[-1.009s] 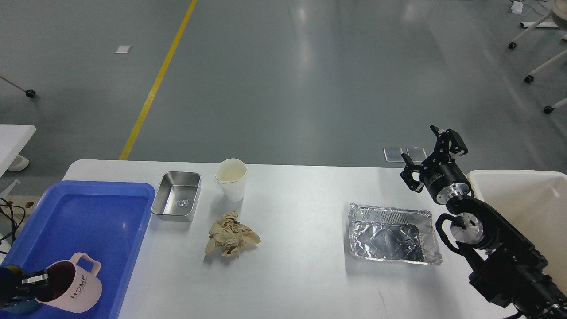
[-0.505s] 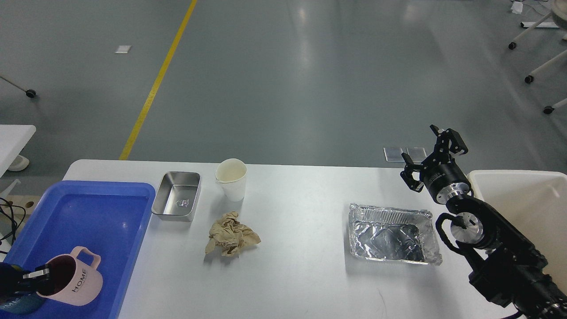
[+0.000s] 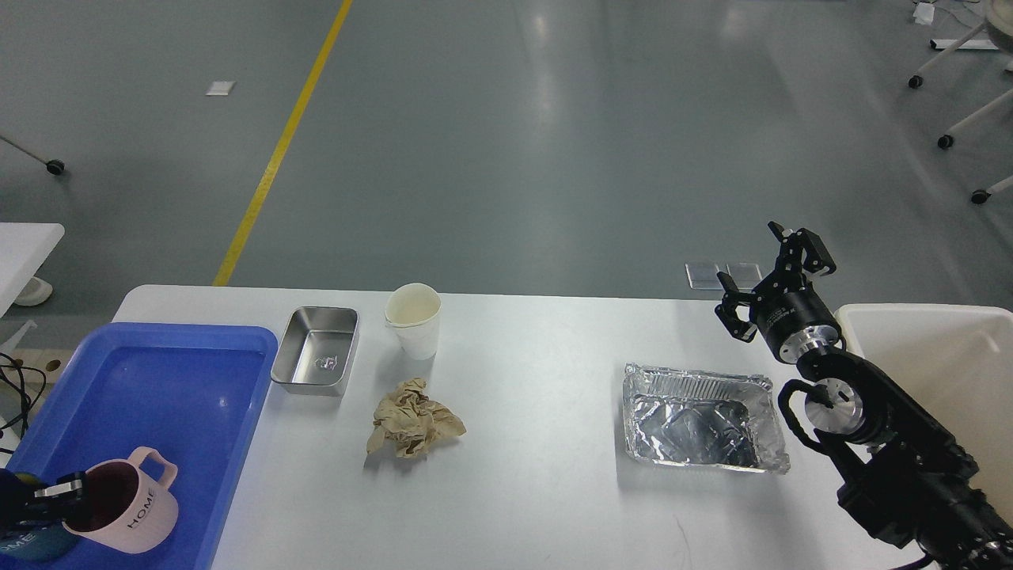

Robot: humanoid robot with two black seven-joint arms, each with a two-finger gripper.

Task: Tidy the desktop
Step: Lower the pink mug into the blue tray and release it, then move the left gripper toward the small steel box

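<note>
The white desktop [image 3: 538, 372] spans the view. On it stand a steel rectangular tin [image 3: 316, 361], a white paper cup [image 3: 413, 320], a crumpled brown paper [image 3: 412, 429] and a foil tray [image 3: 703, 417]. A pink mug marked HOME [image 3: 130, 511] sits tilted in the near corner of the blue tray [image 3: 150, 396]. My left gripper [image 3: 59, 500] is at the bottom left edge, shut on the mug's rim. My right gripper [image 3: 772, 273] is open and empty, raised above the desktop's far right, behind the foil tray.
A cream-white bin [image 3: 942, 372] stands at the right end of the desktop, just right of my right arm. Another white table's corner [image 3: 24, 245] shows at the far left. Wheeled frame legs [image 3: 950, 119] stand on the floor at the back right.
The pink mug has shifted slightly left and down in the blue tray with my left gripper. My right arm has barely moved.
</note>
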